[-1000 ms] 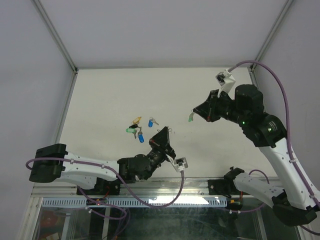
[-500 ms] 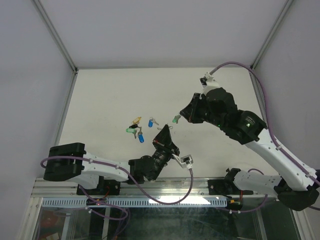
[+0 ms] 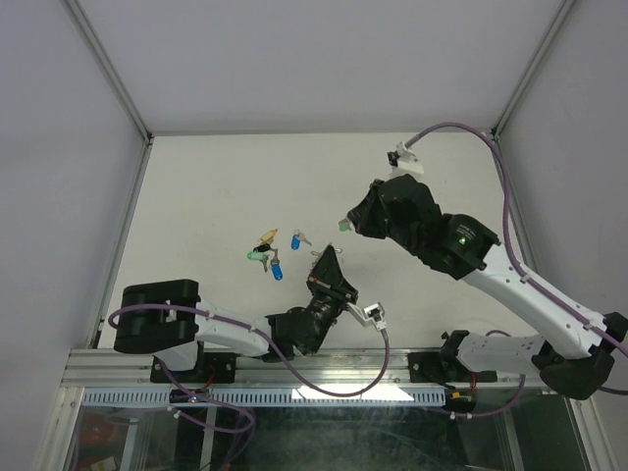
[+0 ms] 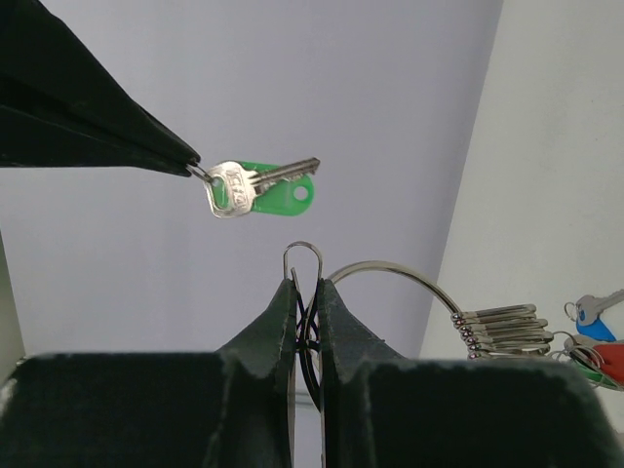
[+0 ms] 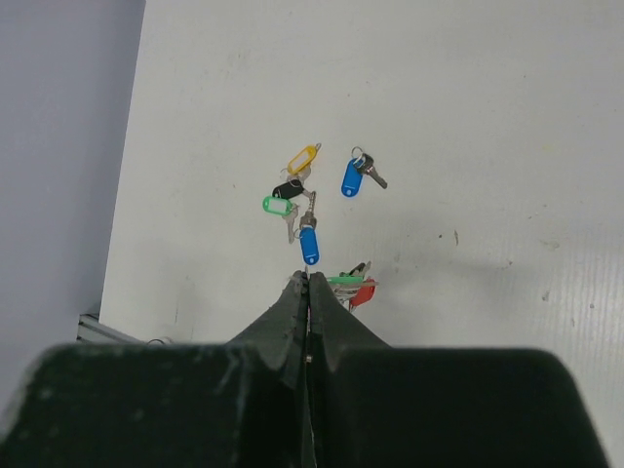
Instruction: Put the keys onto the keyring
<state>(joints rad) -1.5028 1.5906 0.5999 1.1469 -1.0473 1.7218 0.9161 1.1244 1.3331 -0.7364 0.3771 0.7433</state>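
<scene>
Fig.: L gripper [image 4: 304,289] is clamped shut on the keyring [image 4: 390,265], which is held aloft. R gripper [image 5: 308,280] is pinched on a green key [image 4: 255,189], hung just above the ring, not touching. Key's hole should be aligned w/ ring's free end, then fed on slowly.

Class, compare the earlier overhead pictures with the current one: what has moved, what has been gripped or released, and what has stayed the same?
The right end effector, shut on the green key, swung left toward the left end effector. That one shifted slightly right, still clamping the keyring. Nothing was taken up or let go. The loose keys lie as before.
</scene>
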